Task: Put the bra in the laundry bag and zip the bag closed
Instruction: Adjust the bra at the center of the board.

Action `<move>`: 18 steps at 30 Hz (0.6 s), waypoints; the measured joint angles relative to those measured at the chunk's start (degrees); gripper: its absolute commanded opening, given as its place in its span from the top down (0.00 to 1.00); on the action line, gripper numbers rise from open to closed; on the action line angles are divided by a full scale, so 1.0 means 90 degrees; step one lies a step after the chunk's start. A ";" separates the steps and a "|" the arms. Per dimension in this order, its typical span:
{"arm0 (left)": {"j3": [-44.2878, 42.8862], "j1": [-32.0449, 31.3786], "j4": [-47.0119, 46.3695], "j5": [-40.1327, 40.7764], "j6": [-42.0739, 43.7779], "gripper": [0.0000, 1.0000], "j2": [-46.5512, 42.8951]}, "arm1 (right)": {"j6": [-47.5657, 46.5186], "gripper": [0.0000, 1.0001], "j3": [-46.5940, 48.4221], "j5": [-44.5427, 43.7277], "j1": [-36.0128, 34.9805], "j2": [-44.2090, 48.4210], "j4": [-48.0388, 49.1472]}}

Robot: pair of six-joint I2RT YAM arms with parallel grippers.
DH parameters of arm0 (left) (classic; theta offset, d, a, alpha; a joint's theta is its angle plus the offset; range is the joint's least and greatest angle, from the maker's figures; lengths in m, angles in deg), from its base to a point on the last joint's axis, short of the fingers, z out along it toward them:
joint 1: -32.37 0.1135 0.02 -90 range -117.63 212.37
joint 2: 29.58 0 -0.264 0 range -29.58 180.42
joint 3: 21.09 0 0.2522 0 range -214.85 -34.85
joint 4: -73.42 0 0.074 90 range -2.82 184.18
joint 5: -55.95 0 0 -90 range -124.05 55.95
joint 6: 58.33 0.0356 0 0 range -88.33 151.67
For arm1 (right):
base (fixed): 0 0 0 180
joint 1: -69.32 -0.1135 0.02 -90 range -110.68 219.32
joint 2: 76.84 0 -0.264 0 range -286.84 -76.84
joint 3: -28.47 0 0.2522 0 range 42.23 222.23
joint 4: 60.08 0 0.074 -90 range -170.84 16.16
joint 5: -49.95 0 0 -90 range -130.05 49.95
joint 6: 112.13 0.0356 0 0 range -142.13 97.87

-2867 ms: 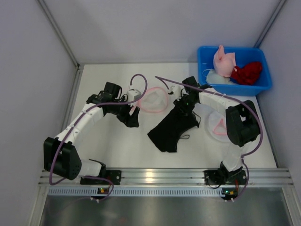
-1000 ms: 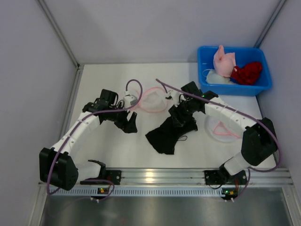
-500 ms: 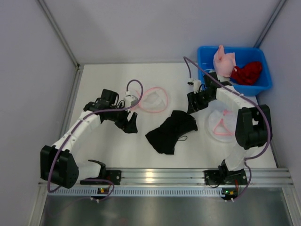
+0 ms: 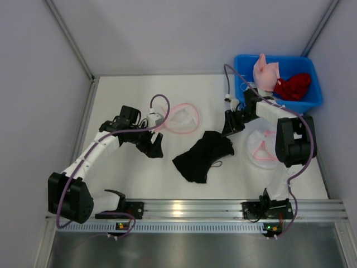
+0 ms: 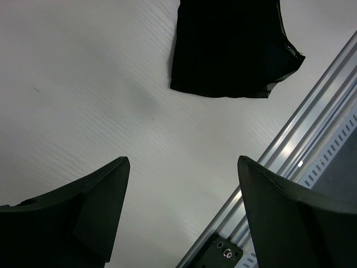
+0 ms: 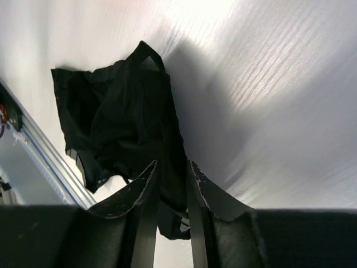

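1. I'm looking at the bra point(image 4: 201, 156) first. It's lying crumpled and black around the middle of the desk point(image 4: 128, 178), slightly toward the near edge, and it isn't in any bag.
2. The laundry bag point(image 4: 181, 118), white mesh with pink trim, is sitting flat toward the far edge, left of centre. A second bag like it point(image 4: 261, 148) is lying near the right edge.
3. The left gripper point(image 4: 154, 148) is hovering just on the near side of the first bag. From its wrist cam its fingers point(image 5: 95, 206) are spread wide with nothing between them, and the bra point(image 5: 231, 47) is showing farther out.
4. The right gripper point(image 4: 228, 127) is hanging just beside the bra's far right corner. Its fingers point(image 6: 146, 184) are sitting almost together, leaving only a thin slit with black cloth point(image 6: 120, 123) behind it. I can't tell if they're nipping any fabric.
5. The blue bin point(image 4: 242, 70) is sitting in the far right corner, holding a pink garment point(image 4: 263, 71) and a red one point(image 4: 293, 85).
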 measured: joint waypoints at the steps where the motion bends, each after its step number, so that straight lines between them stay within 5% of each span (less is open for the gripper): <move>1: 0.0000 0.0000 0.0000 0.0000 -0.0002 0.16 0.0000 | 0.0012 0.88 0.0000 0.0036 0.0000 0.0000 -0.0022; 4: 0.0000 0.0000 -0.0002 0.0002 -0.0005 0.16 -0.0002 | 0.0005 1.00 0.0002 0.0097 0.0000 0.0002 -0.0090; 18: 0.0000 0.0012 -0.0002 0.0053 -0.0078 0.16 -0.0158 | 0.0017 1.00 0.0007 -0.0160 -0.0510 0.1423 -0.0367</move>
